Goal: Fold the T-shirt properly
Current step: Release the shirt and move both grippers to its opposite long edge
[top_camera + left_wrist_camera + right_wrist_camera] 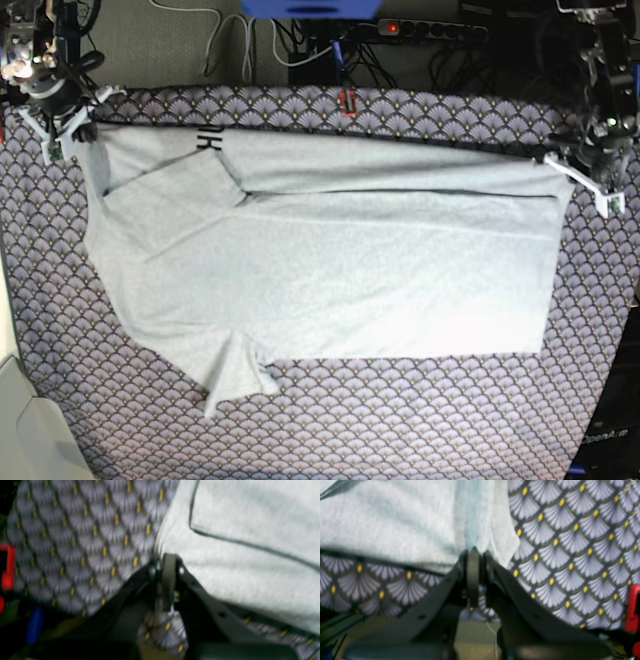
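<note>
A: Where is the T-shirt (330,270) lying?
B: It is spread over the middle of the worktop, on the fan-patterned tablecloth (400,420), with one sleeve at the lower left of the base view.
A: And the end effectors?
B: The right end effector (473,552) is closed on the T-shirt edge at the upper left; the left end effector (168,561) is closed on the edge at the upper right
</note>
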Robot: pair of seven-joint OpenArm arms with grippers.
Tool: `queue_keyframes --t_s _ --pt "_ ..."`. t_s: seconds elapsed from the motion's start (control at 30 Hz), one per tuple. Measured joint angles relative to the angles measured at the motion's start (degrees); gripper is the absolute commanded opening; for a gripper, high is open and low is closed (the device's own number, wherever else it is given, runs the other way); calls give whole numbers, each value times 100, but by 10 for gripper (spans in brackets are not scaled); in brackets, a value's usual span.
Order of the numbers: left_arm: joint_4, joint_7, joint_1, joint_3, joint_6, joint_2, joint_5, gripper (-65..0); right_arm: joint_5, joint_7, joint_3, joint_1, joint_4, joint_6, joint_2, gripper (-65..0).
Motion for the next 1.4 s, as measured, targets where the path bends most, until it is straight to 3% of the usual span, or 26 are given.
queue_keyframes --t_s 0.53,0.6,0.8,1.0,1.17,1.27,1.4 --pt "151 4 284 -280 -42 -11 -33 -643 2 -22 2 -221 70 0 2 -650" --pt "136 4 284 -269 -44 -11 -31 -610 2 -24 2 -221 68 0 4 -629" --pt "116 2 284 -256 2 -15 37 -416 37 -481 26 -168 87 -2 11 -461" --pt "114 2 284 -258 0 -15 35 -247 15 -590 52 -166 114 -4 37 -378" --pt "168 4 284 -310 -2 -17 33 -223 46 -699 396 -232 107 24 -7 -377" --pt "170 15 216 -769 -22 -2 7 -223 -83 -844 811 -262 81 35 -7 -377" --pt "98 46 -411 -1093 42 -35 90 -223 -83 -887 1150 354 55 -2 151 -376"
